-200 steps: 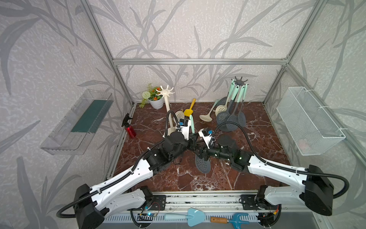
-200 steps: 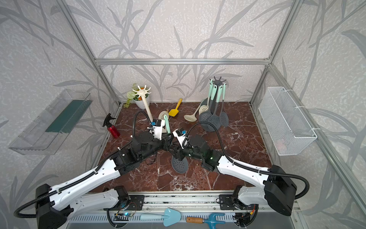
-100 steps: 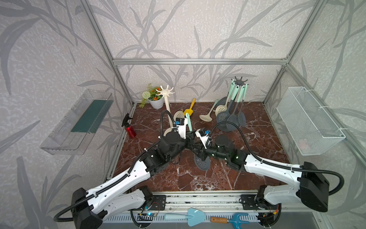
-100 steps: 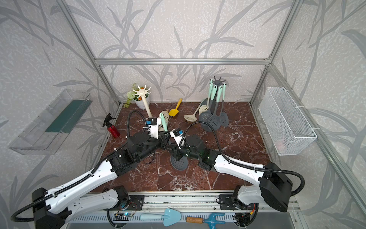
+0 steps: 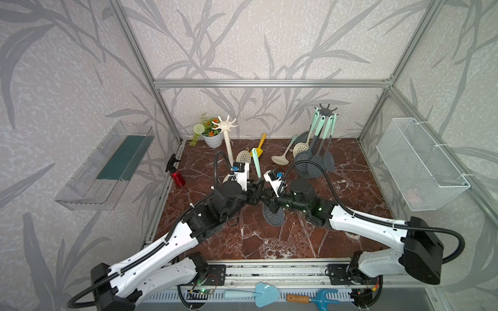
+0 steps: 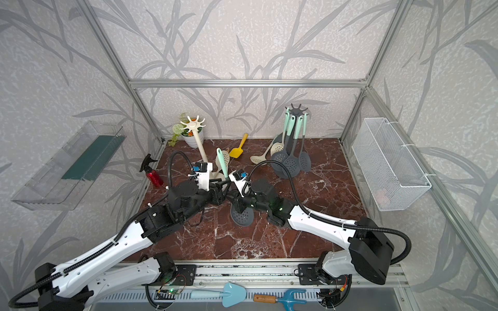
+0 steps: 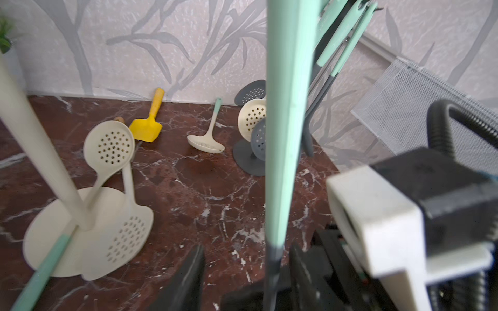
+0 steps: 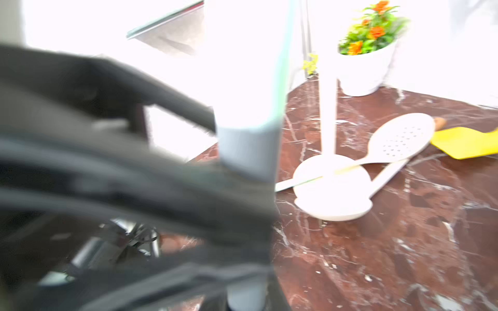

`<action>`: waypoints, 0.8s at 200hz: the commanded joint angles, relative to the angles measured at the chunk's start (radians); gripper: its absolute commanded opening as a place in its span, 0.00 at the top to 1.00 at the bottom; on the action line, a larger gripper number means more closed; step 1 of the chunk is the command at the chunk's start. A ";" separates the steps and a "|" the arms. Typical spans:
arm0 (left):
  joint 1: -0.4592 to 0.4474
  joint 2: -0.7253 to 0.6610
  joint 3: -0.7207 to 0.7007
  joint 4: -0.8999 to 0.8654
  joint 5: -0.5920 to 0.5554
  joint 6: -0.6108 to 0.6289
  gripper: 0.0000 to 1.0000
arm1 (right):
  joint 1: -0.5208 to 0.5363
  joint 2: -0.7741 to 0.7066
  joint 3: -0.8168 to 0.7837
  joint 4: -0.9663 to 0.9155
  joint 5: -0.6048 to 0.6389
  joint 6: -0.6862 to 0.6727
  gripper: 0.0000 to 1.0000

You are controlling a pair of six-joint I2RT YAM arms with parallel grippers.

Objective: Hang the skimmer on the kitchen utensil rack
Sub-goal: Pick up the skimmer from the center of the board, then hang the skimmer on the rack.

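The skimmer stands nearly upright at the table's middle, its mint handle (image 5: pixel 256 167) up and its dark grey perforated head (image 5: pixel 272 215) low over the marble. Both top views show the head (image 6: pixel 241 215). My right gripper (image 5: pixel 268 198) is shut on the dark shaft just under the mint handle (image 8: pixel 248 150). My left gripper (image 5: pixel 256 192) faces it from the left. In the left wrist view this gripper (image 7: pixel 246 258) is open, and the handle (image 7: pixel 285 134) rises between its fingers. The dark utensil rack (image 5: pixel 326 109) at the back right carries several mint-handled utensils.
A cream rack (image 5: pixel 225 125) with bare hooks stands back left, with cream skimmers (image 5: pixel 244 156) at its base. Nearby are a yellow scoop (image 5: pixel 258 148), a cream ladle (image 5: pixel 281 159), a flower pot (image 5: pixel 213 137) and a red spray bottle (image 5: pixel 176 175). A wire basket (image 5: pixel 420 164) hangs on the right wall.
My right gripper has shut on the skimmer's shaft. My left gripper, shut on the skimmer before, has opened its jaws. Both wrists have shifted slightly to the left.
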 commanded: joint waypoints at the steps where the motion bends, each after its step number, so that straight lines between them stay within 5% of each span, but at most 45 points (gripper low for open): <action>1: 0.008 -0.065 0.046 -0.139 -0.047 0.015 0.42 | -0.036 0.026 0.042 0.054 -0.016 0.003 1.00; 73: 0.068 -0.266 0.002 -0.367 -0.049 0.086 0.37 | -0.161 0.161 0.201 0.028 -0.197 -0.083 1.00; 160: 0.185 -0.223 0.030 -0.439 0.147 0.143 0.37 | -0.253 0.454 0.626 -0.193 -0.460 -0.174 1.00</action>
